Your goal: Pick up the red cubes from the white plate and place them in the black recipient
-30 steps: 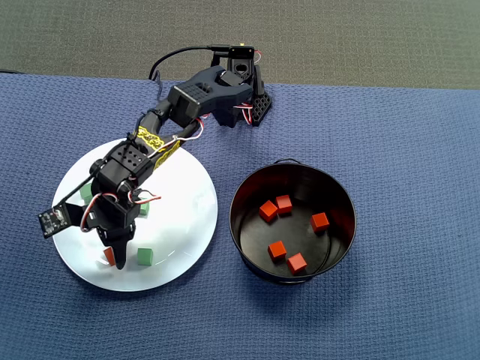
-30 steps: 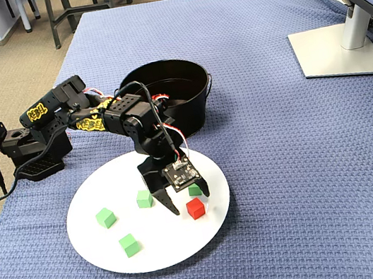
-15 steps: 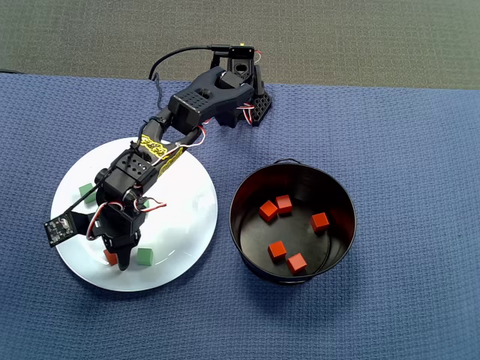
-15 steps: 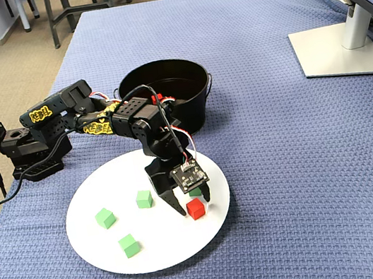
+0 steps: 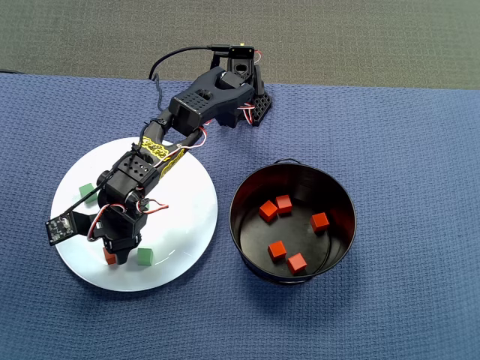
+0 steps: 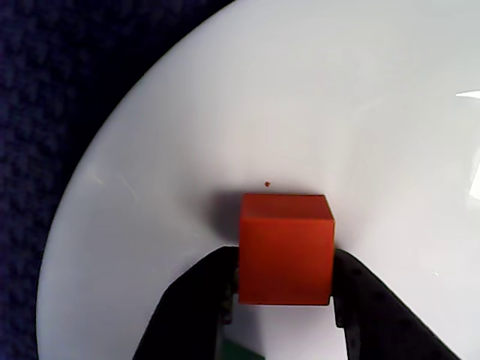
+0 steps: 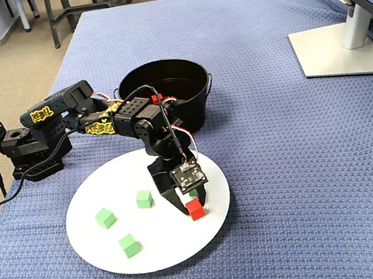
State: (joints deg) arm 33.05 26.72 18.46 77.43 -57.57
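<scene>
In the wrist view the two black fingers (image 6: pixel 202 300) are pressing against both sides of a red cube (image 6: pixel 286 249), clamping it as it is sitting on the white plate (image 6: pixel 300 97). In the fixed view that cube (image 7: pixel 195 209) is lying near the plate's (image 7: pixel 156 255) right edge, under the gripper (image 7: pixel 189 207). Three green cubes (image 7: pixel 105 217) are resting apart on the plate's left half there, and a fourth is peeking out just behind the gripper. Beyond the plate, the black recipient (image 7: pixel 200 112) is standing on the blue cloth of the counter (image 7: pixel 284 166). From overhead, five red cubes (image 5: pixel 277 250) are lying scattered on the pot's (image 5: pixel 244 232) floor, two of them touching.
</scene>
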